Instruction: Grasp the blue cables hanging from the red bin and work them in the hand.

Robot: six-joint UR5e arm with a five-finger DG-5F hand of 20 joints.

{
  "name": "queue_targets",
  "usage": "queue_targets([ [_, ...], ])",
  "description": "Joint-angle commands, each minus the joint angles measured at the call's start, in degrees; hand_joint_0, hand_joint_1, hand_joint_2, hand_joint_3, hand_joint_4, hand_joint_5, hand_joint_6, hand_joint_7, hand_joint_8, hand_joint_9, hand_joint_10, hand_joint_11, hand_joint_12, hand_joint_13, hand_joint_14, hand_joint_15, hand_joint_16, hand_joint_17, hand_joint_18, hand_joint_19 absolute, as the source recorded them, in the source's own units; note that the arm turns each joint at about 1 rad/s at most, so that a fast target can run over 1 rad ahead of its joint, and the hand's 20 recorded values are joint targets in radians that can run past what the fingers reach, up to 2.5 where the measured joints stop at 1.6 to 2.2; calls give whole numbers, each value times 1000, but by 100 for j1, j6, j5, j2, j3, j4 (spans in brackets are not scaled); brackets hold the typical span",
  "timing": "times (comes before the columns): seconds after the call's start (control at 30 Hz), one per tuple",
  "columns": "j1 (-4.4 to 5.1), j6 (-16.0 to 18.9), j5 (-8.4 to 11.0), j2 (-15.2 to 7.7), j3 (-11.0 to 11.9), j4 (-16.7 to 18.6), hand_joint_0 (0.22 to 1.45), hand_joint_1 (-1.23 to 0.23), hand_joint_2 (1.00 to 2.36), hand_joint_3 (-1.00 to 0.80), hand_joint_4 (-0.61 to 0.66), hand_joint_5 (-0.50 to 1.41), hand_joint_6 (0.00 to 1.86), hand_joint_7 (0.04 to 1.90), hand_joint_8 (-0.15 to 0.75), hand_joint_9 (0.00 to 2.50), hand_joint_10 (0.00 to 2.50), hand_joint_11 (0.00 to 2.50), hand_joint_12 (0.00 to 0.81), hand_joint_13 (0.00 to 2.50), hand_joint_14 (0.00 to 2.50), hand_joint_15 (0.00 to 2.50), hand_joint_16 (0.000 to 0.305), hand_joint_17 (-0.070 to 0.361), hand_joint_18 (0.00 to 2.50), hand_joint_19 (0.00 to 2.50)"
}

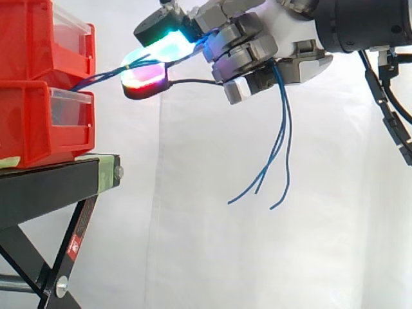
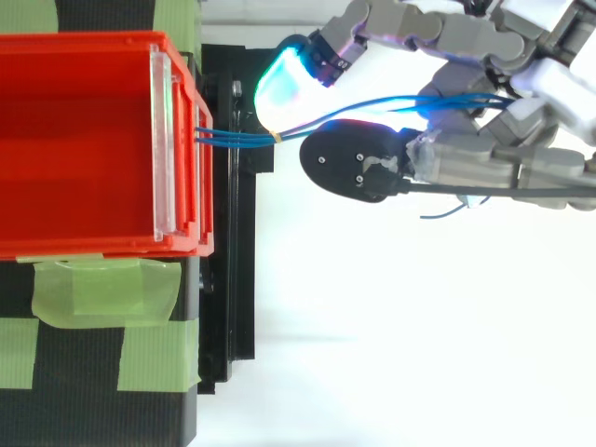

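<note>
**Hand Closed on Blue Cables Beside the Red Bins**

Background: a white fabric curtain (image 1: pixel 212 212) hangs behind the whole work area. A black metal stand (image 1: pixel 58 183) with strips of light green tape (image 2: pixel 102 291) carries two stacked red plastic bins. The upper red bin (image 1: pixel 29 38) sits directly on the lower red bin (image 1: pixel 29 132). Each bin has a clear plastic front panel (image 2: pixel 163 140).

Task item: the thin blue cables (image 1: pixel 281 138) leave the front of the red bins at about the level where the two bins meet. In the top view they come out of the bin's front wall (image 2: pixel 201 121). From there they run out over the edge of the stand, rising slightly toward the hand.

Hand: the grey multi-fingered robot hand (image 1: pixel 257 48) enters from the right in the side view and is level with the upper bin, clear of the stand.
- Its fingers are curled around the cables.
- The strands pass between a cyan-glowing fingertip pad (image 1: pixel 170 44) above and a red-and-magenta-glowing pad (image 1: pixel 145 76) below, then through the clenched fingers.
- In the top view, the cables (image 2: pixel 242 138) lie between the cyan pad (image 2: pixel 284 88) and the black back of the opposing fingertip (image 2: pixel 358 160).

Free ends: below the palm, the loose cable ends hang down in front of the curtain and curve toward the stand without touching it.
</note>
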Motion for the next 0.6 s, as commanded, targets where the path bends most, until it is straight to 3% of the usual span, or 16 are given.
queue_targets([
  [0.0, 1, 44, 1, 0, 2, -3, 1066, -647, 1025, -17, 319, 209, 14, 1063, 455, 1805, 2500, 2500, 533, 1889, 2500, 1398, 203, 153, 2500, 759],
  [0.2, 36, 97, 1, 0, 2, -11, 953, -620, 1023, -458, 352, 237, 13, 1140, 455, 1805, 2500, 2500, 533, 1889, 2500, 1398, 203, 153, 2500, 759],
  [0.57, 89, 123, 19, 0, 2, -73, 952, -619, 1017, -633, 344, 289, 11, 1173, 455, 1805, 2500, 2500, 533, 1889, 2500, 1398, 203, 153, 2500, 759],
])
